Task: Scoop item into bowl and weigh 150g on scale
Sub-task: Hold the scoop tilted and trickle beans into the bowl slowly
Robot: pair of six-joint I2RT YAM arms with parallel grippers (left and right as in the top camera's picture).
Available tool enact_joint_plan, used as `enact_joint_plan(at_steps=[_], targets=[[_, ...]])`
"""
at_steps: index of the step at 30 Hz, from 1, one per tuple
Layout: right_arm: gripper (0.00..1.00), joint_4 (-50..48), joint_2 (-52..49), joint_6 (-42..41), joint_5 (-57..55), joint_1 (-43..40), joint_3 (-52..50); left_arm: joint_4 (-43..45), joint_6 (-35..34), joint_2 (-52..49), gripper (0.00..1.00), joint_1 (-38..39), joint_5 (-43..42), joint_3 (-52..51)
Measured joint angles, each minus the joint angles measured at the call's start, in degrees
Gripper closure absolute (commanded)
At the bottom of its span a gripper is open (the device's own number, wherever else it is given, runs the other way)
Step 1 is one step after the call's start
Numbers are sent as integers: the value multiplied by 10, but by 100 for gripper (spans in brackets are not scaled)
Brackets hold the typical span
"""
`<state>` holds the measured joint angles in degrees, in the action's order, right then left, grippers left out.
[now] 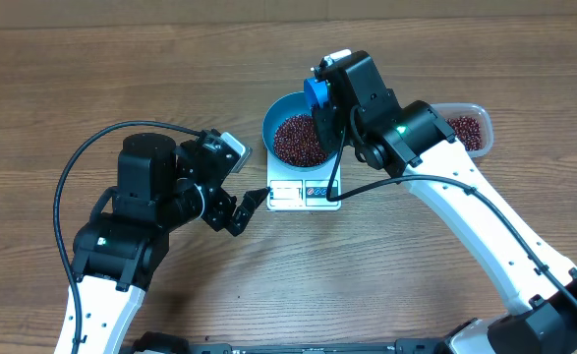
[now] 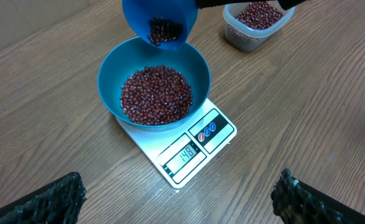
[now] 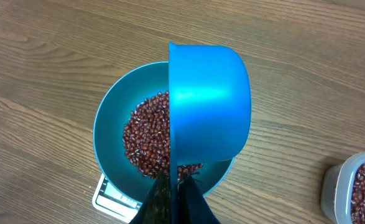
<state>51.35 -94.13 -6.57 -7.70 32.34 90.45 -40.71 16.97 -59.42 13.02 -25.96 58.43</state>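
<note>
The blue bowl [image 1: 280, 116] [image 2: 198, 65] [image 3: 107, 118] stands on the white scale [image 1: 313, 197] [image 2: 222, 134] [image 3: 104, 194] and holds a heap of dark red-brown beans [image 1: 298, 140] [image 2: 156, 94] [image 3: 143, 137]. My right gripper [image 1: 319, 106] [image 3: 174, 186] is shut on the handle of a blue scoop [image 1: 315, 92] [image 2: 159, 22] [image 3: 208, 106], tilted on its side over the bowl's far rim with a few beans still inside. My left gripper [image 1: 251, 208] [image 2: 176, 199] hangs open above bare table, just left of the scale, holding nothing.
A clear plastic tub [image 1: 465, 129] [image 2: 257, 22] [image 3: 353, 190] with more beans sits to the right of the bowl. The right arm's cable [image 1: 339, 172] hangs in the air above the scale's right side. Wooden table [image 1: 62, 88] surrounds everything.
</note>
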Motion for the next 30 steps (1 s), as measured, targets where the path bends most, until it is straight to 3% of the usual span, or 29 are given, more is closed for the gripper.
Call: enact_joint_plan(at_steps=[30], targets=[[96, 9, 0, 38, -5, 0, 0, 0, 0, 0, 0, 0, 0, 0]])
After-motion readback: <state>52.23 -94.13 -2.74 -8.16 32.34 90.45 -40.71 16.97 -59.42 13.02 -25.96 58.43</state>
